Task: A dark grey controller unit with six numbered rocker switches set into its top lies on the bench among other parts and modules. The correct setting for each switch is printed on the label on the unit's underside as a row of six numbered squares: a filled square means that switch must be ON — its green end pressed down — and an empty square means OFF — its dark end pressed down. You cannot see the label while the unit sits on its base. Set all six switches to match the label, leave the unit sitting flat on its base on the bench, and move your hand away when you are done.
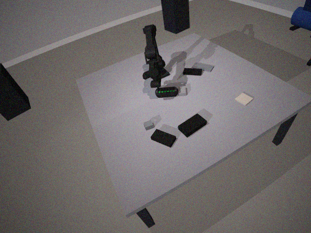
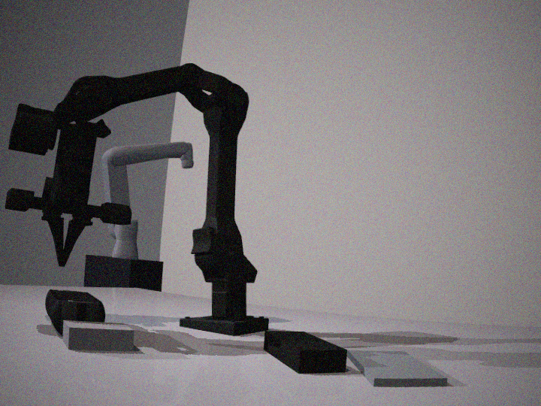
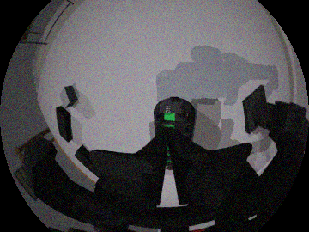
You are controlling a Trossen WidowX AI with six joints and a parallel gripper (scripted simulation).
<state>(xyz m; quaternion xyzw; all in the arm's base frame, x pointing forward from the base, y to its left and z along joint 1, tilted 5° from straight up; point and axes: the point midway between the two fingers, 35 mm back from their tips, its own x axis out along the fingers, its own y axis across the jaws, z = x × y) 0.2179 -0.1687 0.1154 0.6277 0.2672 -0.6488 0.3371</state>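
Note:
The dark grey controller unit (image 1: 166, 95) (image 2: 83, 302) (image 3: 175, 104) sits upright on the bench, its underside label hidden. A row of green rocker ends shows along its top in the top view. In the wrist view one broad green rocker face (image 3: 169, 117) shows near the unit's far end, beside the ON marking, with a thinner green strip below it. The other rockers are mostly hidden by the fingers, so their settings cannot be told. My gripper (image 2: 62, 265) (image 3: 167, 130) is shut and empty, pointing down, a short gap above the unit.
A light grey block (image 1: 183, 91) (image 2: 100, 339) lies close to the unit's right end. A black box (image 1: 192, 71) (image 2: 306, 352) and a flat grey plate (image 2: 406, 368) lie farther right. Two black boxes (image 1: 191, 125) (image 1: 163, 137), a small grey block (image 1: 148, 125) and a cream pad (image 1: 243, 99) lie elsewhere.

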